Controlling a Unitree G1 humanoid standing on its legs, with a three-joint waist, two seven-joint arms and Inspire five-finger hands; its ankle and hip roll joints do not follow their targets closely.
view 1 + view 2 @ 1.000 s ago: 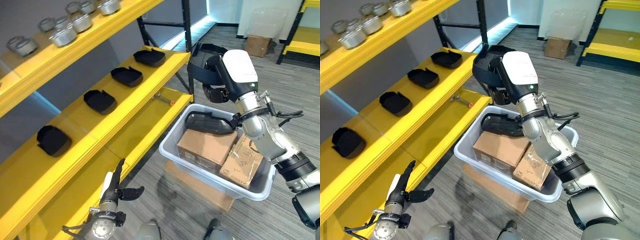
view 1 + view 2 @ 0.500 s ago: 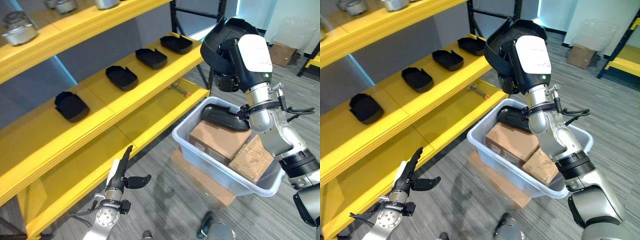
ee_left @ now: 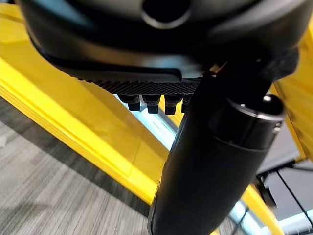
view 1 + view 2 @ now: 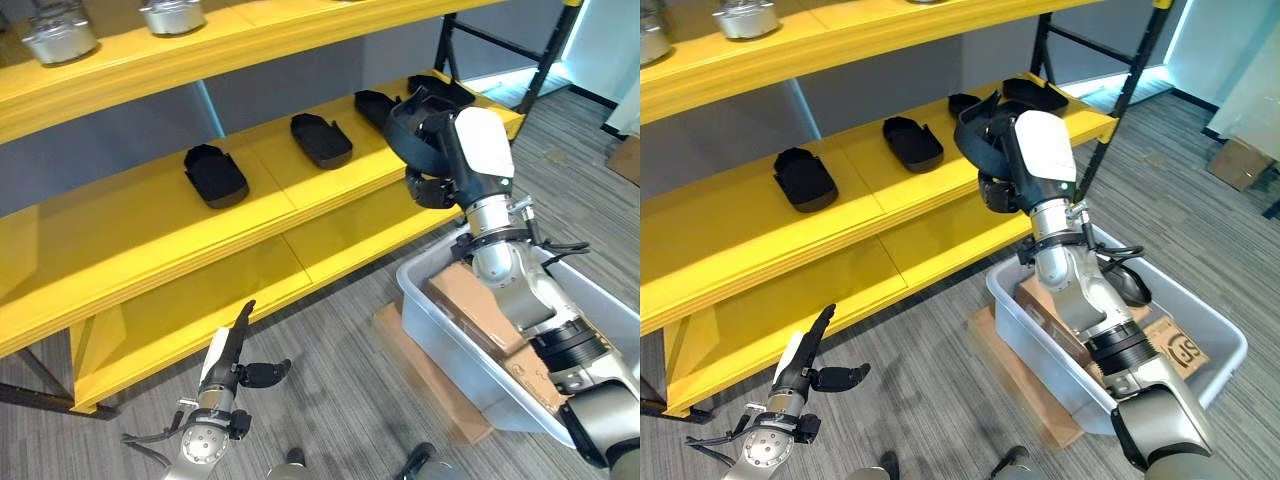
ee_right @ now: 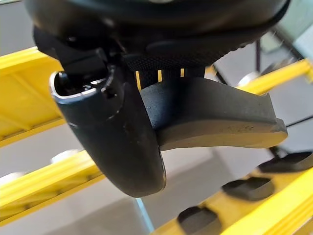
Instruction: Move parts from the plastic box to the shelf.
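My right hand (image 4: 452, 165) is shut on a black moulded part (image 4: 404, 126), held in the air between the grey plastic box (image 4: 428, 305) and the yellow shelf's middle level (image 4: 150, 220). In the right wrist view the thumb (image 5: 115, 134) pinches the part's dark edge (image 5: 215, 117). Several matching black parts lie in a row on that level, among them one at the left (image 4: 215, 175) and one further along (image 4: 320, 140). Another black part (image 4: 1132, 285) rests in the box. My left hand (image 4: 238, 365) hangs low by the floor, fingers straight, holding nothing.
Brown cardboard boxes (image 4: 475, 305) fill much of the plastic box, which stands on a flat cardboard sheet (image 4: 405, 350). Metal parts (image 4: 60, 38) sit on the top level. The lowest level (image 4: 200, 300) is bare. A black shelf post (image 4: 1130, 85) stands at the far end.
The camera has swung left, toward the shelf. My right hand has carried the black part from above the box toward the shelf's middle level. The left hand stays low.
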